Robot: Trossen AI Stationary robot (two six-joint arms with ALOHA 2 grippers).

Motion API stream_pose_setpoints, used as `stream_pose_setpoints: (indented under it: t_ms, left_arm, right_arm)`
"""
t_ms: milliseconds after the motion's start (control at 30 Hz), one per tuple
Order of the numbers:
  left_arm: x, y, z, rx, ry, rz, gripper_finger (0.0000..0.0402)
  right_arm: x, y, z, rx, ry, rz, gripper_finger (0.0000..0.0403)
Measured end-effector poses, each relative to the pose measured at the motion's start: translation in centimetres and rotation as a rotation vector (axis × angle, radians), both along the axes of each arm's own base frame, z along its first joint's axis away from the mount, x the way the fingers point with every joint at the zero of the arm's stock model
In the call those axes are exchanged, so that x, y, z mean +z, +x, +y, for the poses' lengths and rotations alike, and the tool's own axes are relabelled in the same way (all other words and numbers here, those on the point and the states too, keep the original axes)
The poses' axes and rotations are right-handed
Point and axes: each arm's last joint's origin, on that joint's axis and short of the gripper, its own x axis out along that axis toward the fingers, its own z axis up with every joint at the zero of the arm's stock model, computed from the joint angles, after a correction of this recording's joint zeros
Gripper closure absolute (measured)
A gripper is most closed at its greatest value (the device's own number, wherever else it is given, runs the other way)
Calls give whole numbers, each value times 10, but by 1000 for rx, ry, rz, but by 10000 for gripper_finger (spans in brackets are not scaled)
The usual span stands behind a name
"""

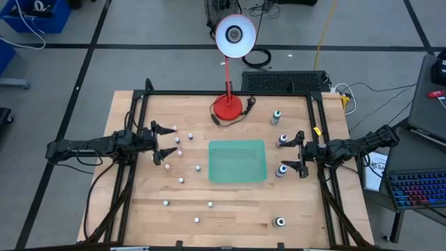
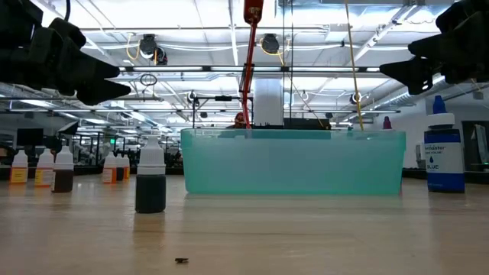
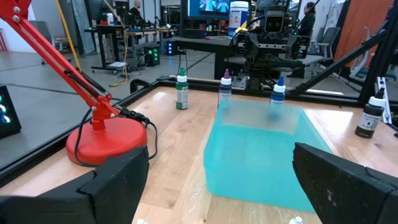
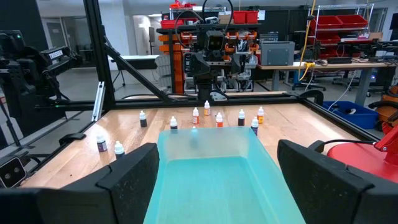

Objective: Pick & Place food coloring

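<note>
**Both claws hanging open on either side of the bin, food coloring lying loose on the desk**

In the high view the left claw (image 1: 165, 140) is sitting at the left edge of the wooden desk (image 1: 230, 209), its two fingers spread wide and holding nothing. The right claw (image 1: 297, 152) is facing it from the right edge, likewise spread wide and empty. Between them a translucent green bin (image 1: 237, 161) is resting at the centre of the frame, with a red-based lamp (image 1: 228, 106) standing above it.

The food coloring is lying in two groups. Small white-capped bottles (image 1: 180, 154) are scattered across the left and lower part of the desk; the nearest ones are sitting just beside the left claw's fingertips, not touching them. Larger bottles (image 1: 282, 141) are standing to the right of the bin: two are just in front of the right claw's fingers, one (image 1: 277, 116) is farther up and one (image 1: 280, 222) is near the lower right of the desk. None appears to be inside the bin.
</note>
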Motion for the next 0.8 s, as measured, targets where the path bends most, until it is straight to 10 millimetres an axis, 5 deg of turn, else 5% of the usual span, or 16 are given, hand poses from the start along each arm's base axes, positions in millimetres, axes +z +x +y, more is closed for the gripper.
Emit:
stream_pose_setpoints:
  t_ms: [800]
  left_arm:
    - [4,0,0,-1,-63,-59,9]
  right_arm:
    - [0,0,0,1,0,0,90]
